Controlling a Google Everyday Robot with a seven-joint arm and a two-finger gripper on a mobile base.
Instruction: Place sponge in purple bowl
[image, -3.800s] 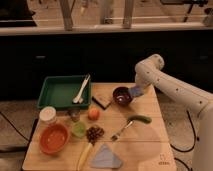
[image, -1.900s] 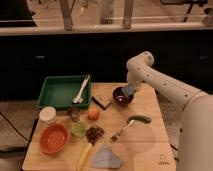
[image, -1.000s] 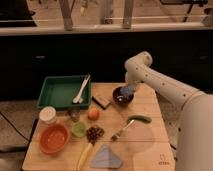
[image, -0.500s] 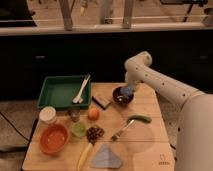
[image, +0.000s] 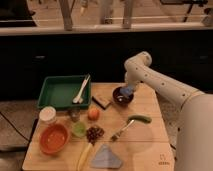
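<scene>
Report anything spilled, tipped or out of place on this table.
Nothing looks spilled or damaged. The gripper hangs at the purple bowl, with the sponge at the bowl's mouth. Only the white spoon lies askew, across the green tray's right rim.

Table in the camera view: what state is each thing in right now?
gripper: lowered at the purple bowl, with the sponge
sponge: over the bowl's inside; resting or not, cannot tell
purple bowl: upright on the table
green tray: holds a white spoon
orange bowl: upright, looks empty
cloth: lying flat near the front edge
</scene>
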